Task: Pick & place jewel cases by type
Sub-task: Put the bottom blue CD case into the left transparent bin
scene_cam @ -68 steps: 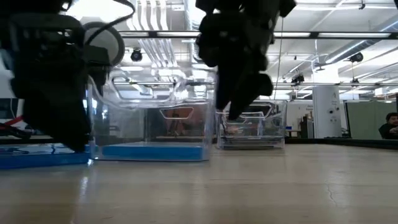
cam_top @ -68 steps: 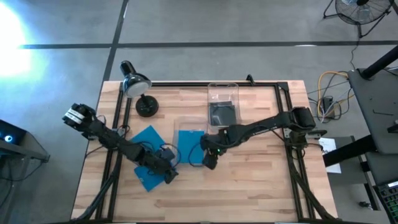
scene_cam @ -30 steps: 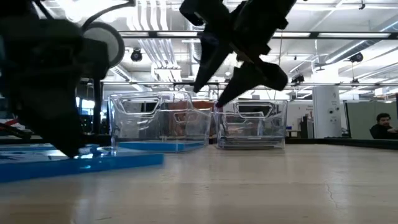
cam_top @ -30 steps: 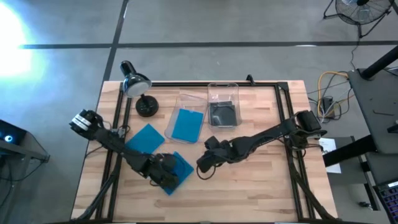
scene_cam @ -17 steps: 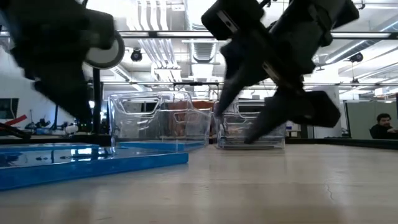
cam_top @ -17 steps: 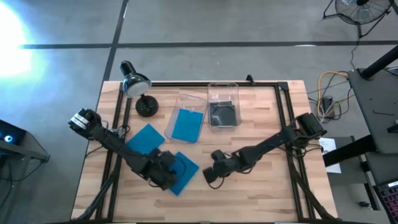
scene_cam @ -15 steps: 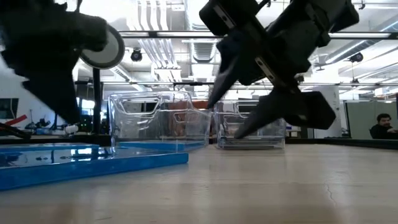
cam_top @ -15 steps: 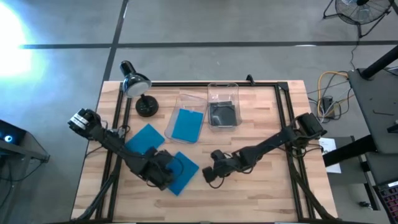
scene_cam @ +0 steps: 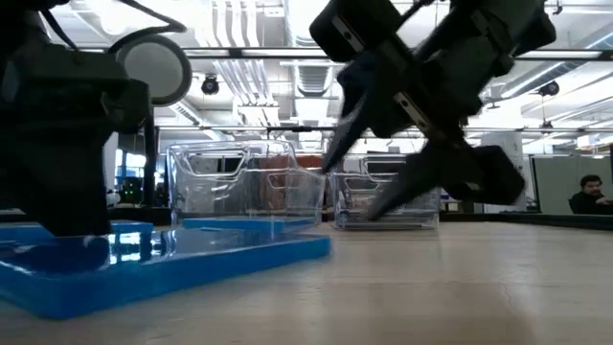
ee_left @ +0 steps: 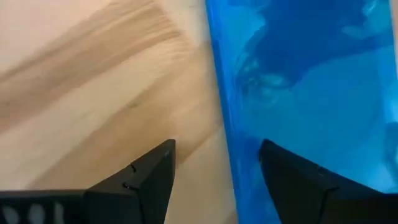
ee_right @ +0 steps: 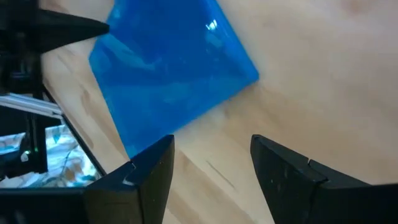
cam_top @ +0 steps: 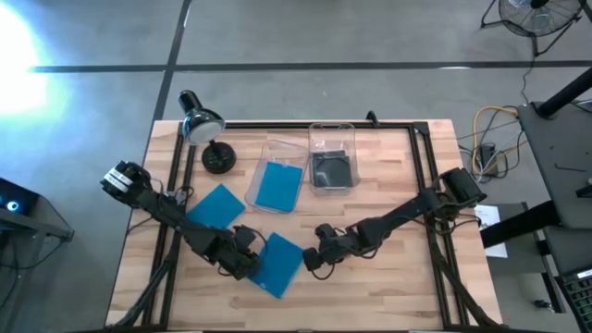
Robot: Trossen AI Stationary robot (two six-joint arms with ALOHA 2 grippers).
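My light wooden butcher-block table [cam_top: 388, 277] stands on a grey polished concrete floor [cam_top: 305, 37] crossed by dark seam lines, with a bright glare washing out its far left corner. A black desk lamp [cam_top: 205, 129] with a round base sits at the table's back left corner. A black floor fan [cam_top: 536, 17] stands off to the back right, and coiled yellow cables [cam_top: 490, 129] lie beside my table. Looking level across, I see a white ceiling with pipes and strip lights [scene_cam: 239, 38].
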